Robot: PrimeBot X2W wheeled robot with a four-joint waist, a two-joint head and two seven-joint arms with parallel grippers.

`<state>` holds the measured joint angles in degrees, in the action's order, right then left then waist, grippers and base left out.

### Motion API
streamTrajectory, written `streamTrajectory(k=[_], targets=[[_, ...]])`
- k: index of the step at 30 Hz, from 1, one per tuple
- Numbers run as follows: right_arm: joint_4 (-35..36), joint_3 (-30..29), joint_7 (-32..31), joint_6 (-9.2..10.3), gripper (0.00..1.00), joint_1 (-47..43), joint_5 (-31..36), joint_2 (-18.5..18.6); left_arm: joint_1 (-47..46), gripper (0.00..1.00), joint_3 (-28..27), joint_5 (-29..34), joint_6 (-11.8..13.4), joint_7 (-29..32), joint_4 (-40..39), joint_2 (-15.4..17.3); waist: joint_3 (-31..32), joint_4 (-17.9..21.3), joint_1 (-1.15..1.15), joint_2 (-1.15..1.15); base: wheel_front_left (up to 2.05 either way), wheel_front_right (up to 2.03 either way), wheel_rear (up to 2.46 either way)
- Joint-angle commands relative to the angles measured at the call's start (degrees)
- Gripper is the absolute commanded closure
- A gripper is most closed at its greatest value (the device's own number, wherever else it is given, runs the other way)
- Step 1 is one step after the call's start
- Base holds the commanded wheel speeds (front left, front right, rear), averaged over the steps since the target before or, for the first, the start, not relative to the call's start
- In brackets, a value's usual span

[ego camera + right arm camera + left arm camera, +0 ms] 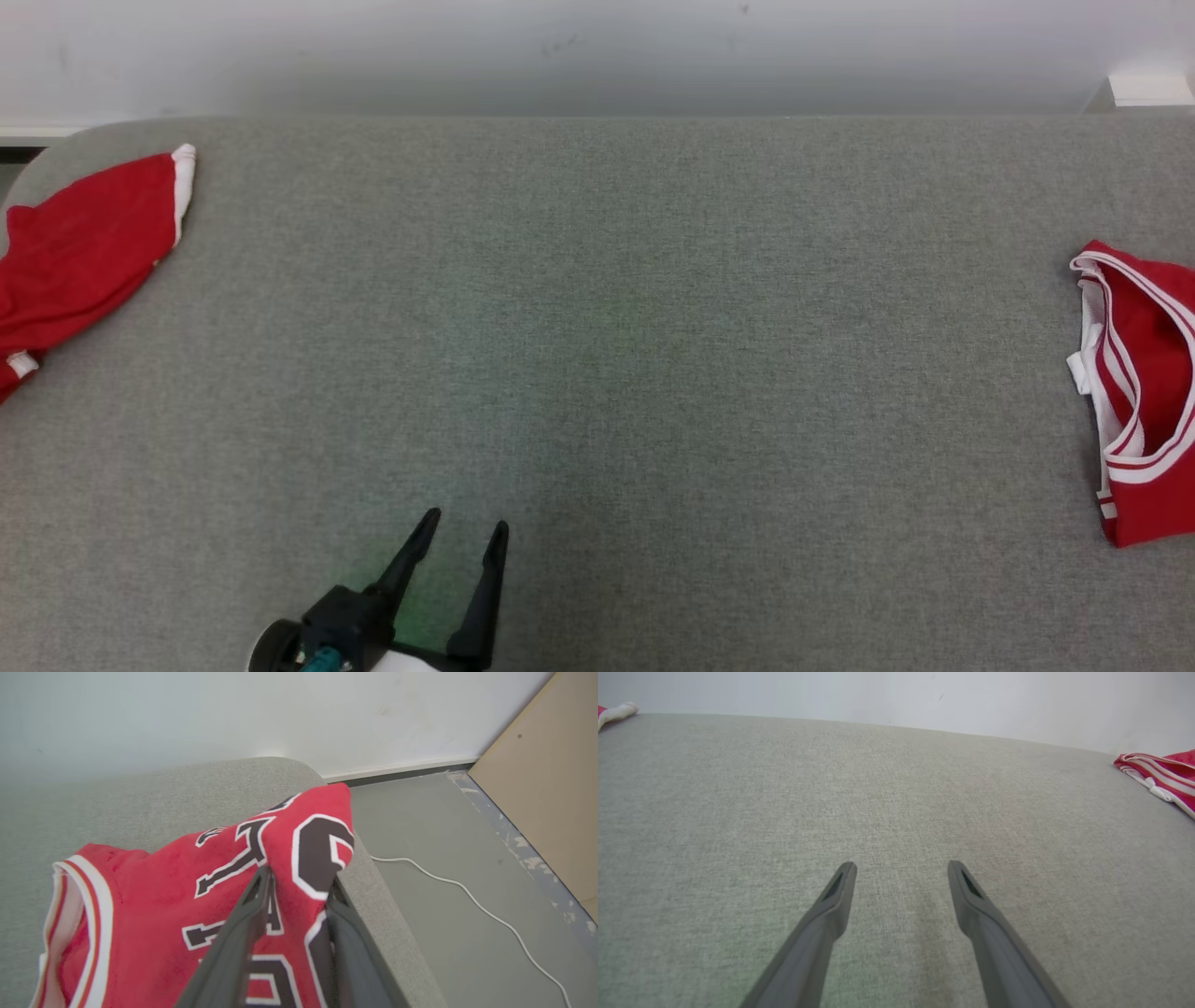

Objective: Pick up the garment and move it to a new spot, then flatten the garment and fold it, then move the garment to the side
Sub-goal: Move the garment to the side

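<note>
The garment is a red jersey with white trim and dark numbers, lying bunched at the right edge of the grey table. It also shows at the far right in the left wrist view. In the right wrist view the jersey lies at the table's corner, and my right gripper stands over it with its fingers parted and a fold of the cloth between them. Near the front edge, left of centre, my left gripper hovers open over bare table, nothing between its fingers.
A second red garment with white trim lies at the far left corner, its tip visible in the left wrist view. Beyond the right table edge are grey floor, a white cable and a tan board. A white wall runs behind.
</note>
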<state>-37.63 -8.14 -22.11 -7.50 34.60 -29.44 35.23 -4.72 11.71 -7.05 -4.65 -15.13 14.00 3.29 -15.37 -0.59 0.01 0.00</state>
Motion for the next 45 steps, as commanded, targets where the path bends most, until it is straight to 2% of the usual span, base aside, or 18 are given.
streamTrajectory(k=[1,8,13,19,24,29,33,38,45], targets=[[-1.4,-0.8,1.3,0.02,0.00,1.1,2.2,-0.3,-0.3,0.00,-0.2,0.7,-0.1,0.0,0.1,0.4,-0.2,-0.2,-0.01,0.00,0.00,0.00,0.00],[-6.8,-6.8,6.5,0.08,0.00,2.8,15.8,0.1,1.6,0.00,-1.3,-0.2,0.4,0.0,0.3,0.1,2.1,0.8,-0.01,0.00,0.00,0.00,0.00],[-3.8,-7.9,9.3,0.08,0.00,1.1,21.1,-2.4,2.9,0.00,-2.1,-1.1,0.9,0.0,-0.1,-0.1,5.4,1.9,-0.01,0.00,0.00,0.00,0.00],[6.7,-4.4,17.3,0.08,0.00,-5.7,19.8,-6.6,5.6,0.00,-2.9,-2.4,1.9,0.0,-0.4,-0.2,11.4,2.9,-0.01,0.00,0.00,0.00,0.00],[18.1,-2.6,25.2,0.09,0.00,-16.9,17.5,-10.7,8.1,0.00,-3.6,-3.0,2.7,0.0,-0.6,-0.3,15.5,2.6,-0.01,0.00,0.00,0.00,0.00],[26.5,-3.4,33.2,0.09,0.00,-29.1,18.2,-17.3,9.6,0.00,-3.8,-3.1,3.5,0.0,-1.2,-0.3,17.3,1.3,-0.01,0.00,0.00,0.00,0.00],[29.6,-2.5,36.7,0.09,0.00,-37.4,19.9,-22.8,10.1,0.00,-3.6,-3.1,3.7,0.0,-1.2,-0.3,18.4,0.4,-0.01,0.00,0.00,0.00,0.00],[33.1,-1.3,37.3,0.09,0.00,-43.1,21.1,-28.6,10.6,0.00,-3.2,-2.1,3.8,0.0,-0.8,-0.3,19.3,0.1,-0.01,0.00,0.00,0.00,0.00],[33.1,-0.2,37.3,0.09,0.00,-47.5,20.3,-31.8,11.0,0.00,-2.6,-1.5,3.0,0.0,-0.3,-0.3,19.9,0.5,-0.01,0.00,0.00,0.00,0.00]])
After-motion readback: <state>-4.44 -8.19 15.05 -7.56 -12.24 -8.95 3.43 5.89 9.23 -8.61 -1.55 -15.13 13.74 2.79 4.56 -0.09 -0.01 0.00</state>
